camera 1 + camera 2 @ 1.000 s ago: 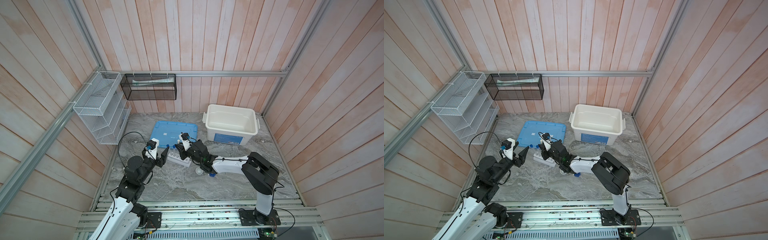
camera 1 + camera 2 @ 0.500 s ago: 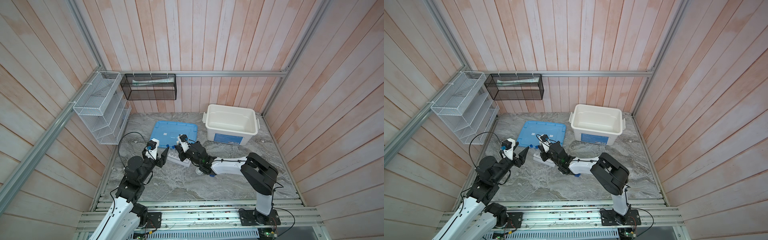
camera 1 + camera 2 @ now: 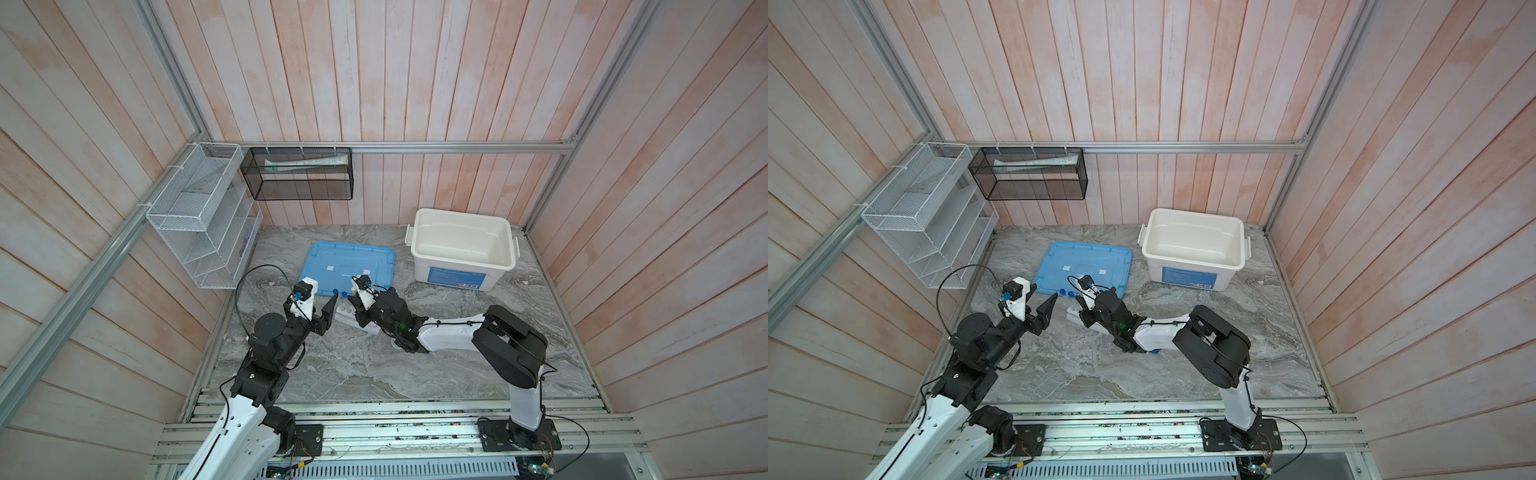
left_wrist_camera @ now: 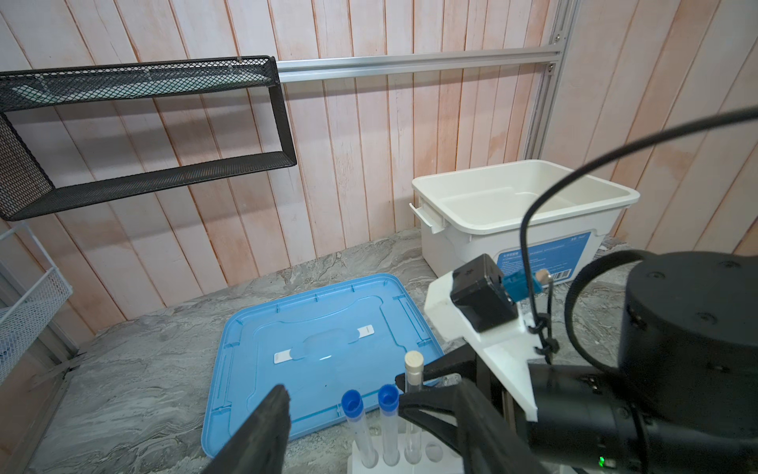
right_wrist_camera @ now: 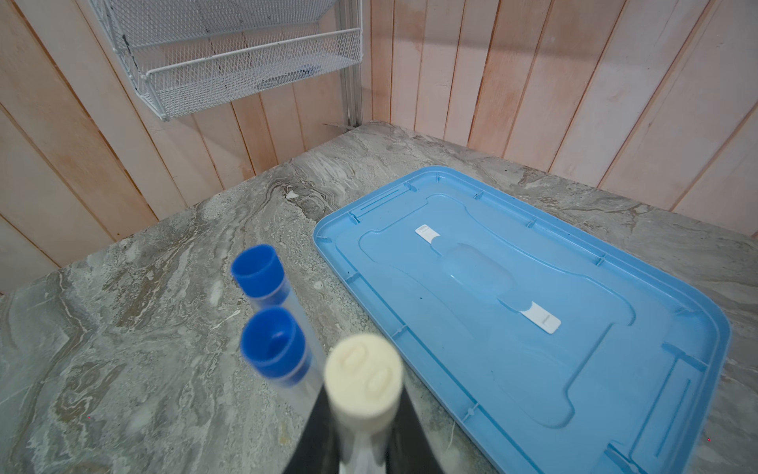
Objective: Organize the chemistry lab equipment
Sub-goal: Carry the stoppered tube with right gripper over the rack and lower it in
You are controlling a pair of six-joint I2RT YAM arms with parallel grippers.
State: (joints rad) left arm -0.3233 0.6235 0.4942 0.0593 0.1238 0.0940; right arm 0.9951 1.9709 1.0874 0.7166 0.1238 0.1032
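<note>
Your right gripper (image 4: 411,389) clamps the white-capped test tube (image 4: 413,361) — standing in the rack (image 4: 357,465) — while your left gripper (image 3: 321,309) hangs beside it, jaws spread.

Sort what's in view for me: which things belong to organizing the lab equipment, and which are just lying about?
Part of the job: white-capped test tube, in the jaws of the right gripper; two blue-capped test tubes; white rack.
Lying about: white bin; blue lid; white wire basket; black mesh basket.
</note>
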